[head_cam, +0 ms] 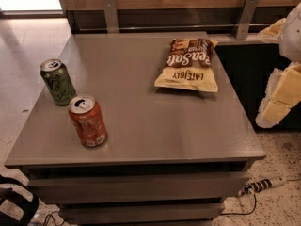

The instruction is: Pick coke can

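Note:
The coke can (87,121) is orange-red with a silver top and pull tab. It stands upright near the front left corner of the grey table (155,126). My gripper (275,102) shows only as pale yellow-white arm parts at the right edge of the view. It hangs beside the table's right side, far from the can, and holds nothing that I can see.
A dark green can (57,81) stands upright just behind and left of the coke can. A brown and yellow chip bag (189,65) lies flat at the back right of the table. A wood-panelled wall with metal brackets (111,14) runs behind. A power strip (261,185) lies on the floor at the right.

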Robot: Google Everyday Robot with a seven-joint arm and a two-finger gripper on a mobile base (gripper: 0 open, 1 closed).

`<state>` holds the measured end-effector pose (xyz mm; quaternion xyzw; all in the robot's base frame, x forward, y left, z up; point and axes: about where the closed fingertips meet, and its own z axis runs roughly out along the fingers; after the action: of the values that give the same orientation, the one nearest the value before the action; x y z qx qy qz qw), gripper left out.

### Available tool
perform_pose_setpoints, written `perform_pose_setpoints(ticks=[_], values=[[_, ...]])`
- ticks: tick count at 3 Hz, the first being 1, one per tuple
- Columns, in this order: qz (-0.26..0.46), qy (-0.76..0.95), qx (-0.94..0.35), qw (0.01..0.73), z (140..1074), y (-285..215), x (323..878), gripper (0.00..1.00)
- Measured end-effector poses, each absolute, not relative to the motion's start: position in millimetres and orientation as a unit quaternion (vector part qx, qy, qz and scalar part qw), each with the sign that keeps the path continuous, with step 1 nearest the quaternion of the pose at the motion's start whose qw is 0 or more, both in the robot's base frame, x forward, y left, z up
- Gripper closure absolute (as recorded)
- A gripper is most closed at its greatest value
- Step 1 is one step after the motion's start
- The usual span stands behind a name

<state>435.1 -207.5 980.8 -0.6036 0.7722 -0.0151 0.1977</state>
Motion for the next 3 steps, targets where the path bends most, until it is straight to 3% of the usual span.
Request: perform_pose_setpoints(ticks=[3], values=[[0.154,0.698,-0.608,0.345,964,-100,433,0.0]])
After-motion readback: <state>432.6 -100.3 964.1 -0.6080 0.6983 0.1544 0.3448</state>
